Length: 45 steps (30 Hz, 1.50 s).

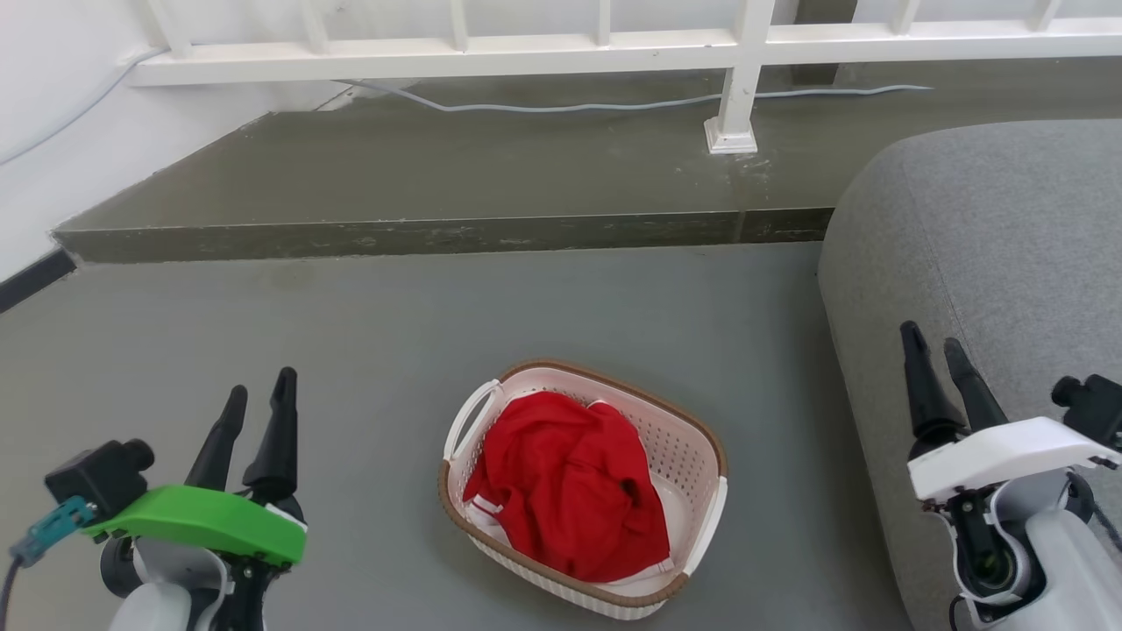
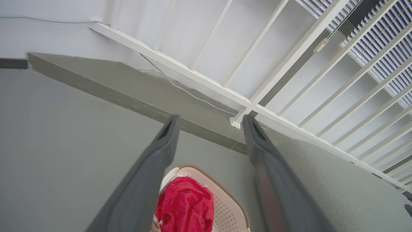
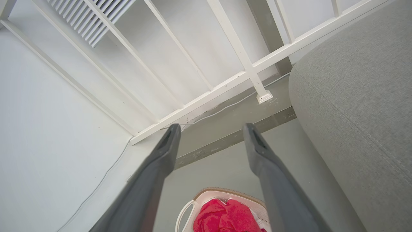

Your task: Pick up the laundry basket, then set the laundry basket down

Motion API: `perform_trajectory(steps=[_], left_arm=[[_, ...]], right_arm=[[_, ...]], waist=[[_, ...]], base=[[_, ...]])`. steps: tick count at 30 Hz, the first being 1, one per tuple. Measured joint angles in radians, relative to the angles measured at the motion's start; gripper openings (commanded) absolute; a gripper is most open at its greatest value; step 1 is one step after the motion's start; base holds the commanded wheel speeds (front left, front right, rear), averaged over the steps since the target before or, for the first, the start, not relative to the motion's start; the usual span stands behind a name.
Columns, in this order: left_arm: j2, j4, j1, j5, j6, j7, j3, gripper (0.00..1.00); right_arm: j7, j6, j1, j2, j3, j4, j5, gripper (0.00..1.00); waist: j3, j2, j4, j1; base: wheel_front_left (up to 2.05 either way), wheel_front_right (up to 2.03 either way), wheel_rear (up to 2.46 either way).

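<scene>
Centrally, the laundry basket (image 1: 679, 451) is set on the grey floor (image 1: 351, 368), a red garment (image 1: 570, 482) heaped inside. The left gripper (image 1: 261, 383) and right gripper (image 1: 929, 335) are held either side, fingers apart, seemingly readied for its handles (image 1: 469, 421).

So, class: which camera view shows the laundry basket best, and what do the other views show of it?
The head view: the whole laundry basket, brown rim and both handles, is in frame. Both wrist views cut it off at their bottom edge.
</scene>
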Motion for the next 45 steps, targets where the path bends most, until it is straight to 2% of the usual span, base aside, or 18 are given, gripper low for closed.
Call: perform_trajectory(steps=[9,24,27,34,45], left_arm=[[0.017,-0.008,-0.017,0.177,0.038,-0.034,-0.053,1.0],[0.025,0.008,-0.017,0.364,0.091,-0.088,-0.119,1.0],[0.026,0.013,-0.018,0.387,0.102,-0.097,-0.135,1.0],[0.031,0.019,-0.024,0.457,0.123,-0.114,-0.151,1.0],[0.03,0.035,-0.04,0.471,0.126,-0.113,-0.151,1.0]], right_arm=[[-0.035,-0.049,-0.004,-0.023,0.066,0.001,-0.192,1.0],[-0.088,-0.103,-0.013,-0.036,0.139,0.021,-0.439,1.0],[-0.099,-0.105,-0.014,-0.035,0.15,0.022,-0.48,1.0],[-0.122,-0.122,-0.02,-0.032,0.167,0.029,-0.561,1.0],[-0.123,-0.129,-0.03,-0.022,0.163,0.04,-0.567,1.0]], waist=[[0.004,0.0,-0.002,0.0],[0.01,0.0,0.001,0.0],[0.011,0.0,0.002,0.0],[0.017,0.0,0.002,0.0],[0.018,0.0,-0.001,0.0]], base=[[0.0,0.0,0.0],[0.0,0.0,0.0],[0.0,0.0,0.0],[0.0,0.0,0.0],[0.0,0.0,0.0]])
